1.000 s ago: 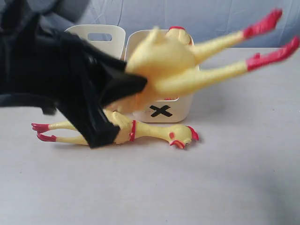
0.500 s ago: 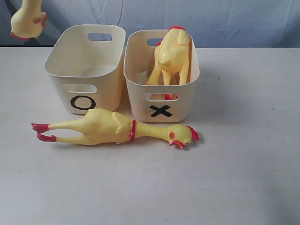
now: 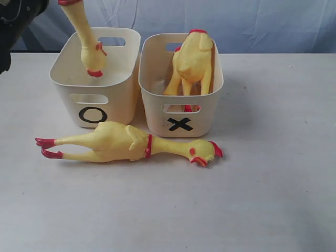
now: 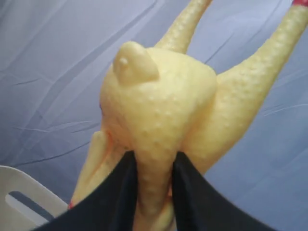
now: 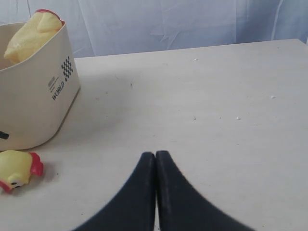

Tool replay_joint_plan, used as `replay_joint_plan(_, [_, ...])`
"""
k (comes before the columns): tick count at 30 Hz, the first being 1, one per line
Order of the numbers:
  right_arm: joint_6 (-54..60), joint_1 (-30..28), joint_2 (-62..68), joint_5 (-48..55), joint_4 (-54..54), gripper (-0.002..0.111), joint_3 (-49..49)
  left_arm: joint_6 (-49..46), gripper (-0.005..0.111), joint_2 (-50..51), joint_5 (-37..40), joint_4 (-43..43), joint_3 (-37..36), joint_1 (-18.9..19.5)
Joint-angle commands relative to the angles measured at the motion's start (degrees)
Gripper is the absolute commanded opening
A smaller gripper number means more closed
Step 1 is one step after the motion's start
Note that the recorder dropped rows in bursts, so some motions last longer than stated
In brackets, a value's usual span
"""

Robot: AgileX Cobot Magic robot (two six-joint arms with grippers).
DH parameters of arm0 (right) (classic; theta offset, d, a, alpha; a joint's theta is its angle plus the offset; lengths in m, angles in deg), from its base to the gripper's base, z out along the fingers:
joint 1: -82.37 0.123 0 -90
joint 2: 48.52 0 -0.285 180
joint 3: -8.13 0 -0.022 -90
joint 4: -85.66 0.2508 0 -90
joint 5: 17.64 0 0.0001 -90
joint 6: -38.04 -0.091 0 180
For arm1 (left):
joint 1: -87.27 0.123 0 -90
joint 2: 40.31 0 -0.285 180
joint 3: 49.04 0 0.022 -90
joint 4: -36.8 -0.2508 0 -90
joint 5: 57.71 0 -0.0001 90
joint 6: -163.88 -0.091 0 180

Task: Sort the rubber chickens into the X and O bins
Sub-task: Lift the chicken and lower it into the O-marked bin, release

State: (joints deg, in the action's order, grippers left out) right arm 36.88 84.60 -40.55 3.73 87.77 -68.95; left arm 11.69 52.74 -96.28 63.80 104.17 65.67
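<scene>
Landmark: X bin (image 3: 181,113), cream, black X on its near wall, standing on the table (image 3: 273,210).

Edges and room:
- O bin (image 3: 94,79) stands just beside the X bin on its left side in the exterior view. Their walls are nearly touching, with a thin gap at the base.
- Binned chicken (image 3: 193,60) is inside the X bin, leaning on the far wall. Its body rises above the rim.
- Lying chicken (image 3: 121,144) is flat on the table just in front of the X bin. Its head is below the X mark, and its red feet reach past the O bin's outer side.
- To the right of the X bin and in front of the lying chicken, the table is open surface.

Grippers:
- Left gripper (image 4: 153,163): jaws at a narrow gap, pinching the held chicken (image 4: 159,106) at its body, legs pointing away. In the exterior view this chicken hangs head-down up and to the left of the X bin, head over the O bin's opening. Cannot tell whether the head is below the rim.
- Right gripper (image 5: 155,159): jaws pressed together, holding nothing. It is low over the table on the X bin's right, well apart from it. Cannot tell if it touches the table.
</scene>
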Motion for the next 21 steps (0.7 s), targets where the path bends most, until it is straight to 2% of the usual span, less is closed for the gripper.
replay_joint_plan(1, [0.0,0.2,-0.2,-0.6,-0.1,0.000,-0.1,-0.3,0.031,1.3,-2.8,-6.8,0.3,1.5])
replay_joint_plan(6, [0.0,0.2,-0.2,-0.6,-0.1,0.000,-0.1,-0.3,0.061,1.3,-3.0,-8.5,0.3,2.1])
replay_joint_plan(9, [0.0,0.2,-0.2,-0.6,-0.1,0.000,-0.1,-0.3,0.068,0.9,-2.3,-9.3,0.3,2.1])
replay_joint_plan(12, [0.0,0.2,-0.2,-0.6,-0.1,0.000,-0.1,-0.3,0.070,-1.6,4.0,-14.2,0.3,2.1])
replay_joint_plan(14, [0.0,0.2,-0.2,-0.6,-0.1,0.000,-0.1,-3.5,0.070,-5.0,9.7,-21.0,0.3,2.1])
replay_joint_plan(16, [0.0,0.2,-0.2,-0.6,-0.1,0.000,-0.1,-3.3,0.069,-9.7,20.0,-36.2,0.3,1.8])
replay_joint_plan(17, [0.0,0.2,-0.2,-0.4,0.0,0.000,-0.1,-2.1,0.069,-13.0,28.7,-47.1,0.3,0.5])
replay_joint_plan(18, [0.0,0.2,-0.2,-0.4,0.0,0.000,-0.1,-2.1,0.069,-14.3,34.2,-52.2,0.3,-0.7])
replay_joint_plan(19, [0.0,0.2,-0.2,-0.4,0.0,0.000,-0.1,-3.0,0.069,-15.8,45.6,-58.9,0.3,-3.6])
replay_joint_plan(20, [0.0,0.2,-0.2,-0.4,0.0,0.000,-0.1,-4.3,0.069,-16.0,51.3,-60.8,0.3,-5.4])
replay_joint_plan(21, [0.0,0.2,-0.2,-0.4,0.0,0.000,-0.1,-9.0,0.069,-16.1,58.8,-60.2,-0.7,-8.8])
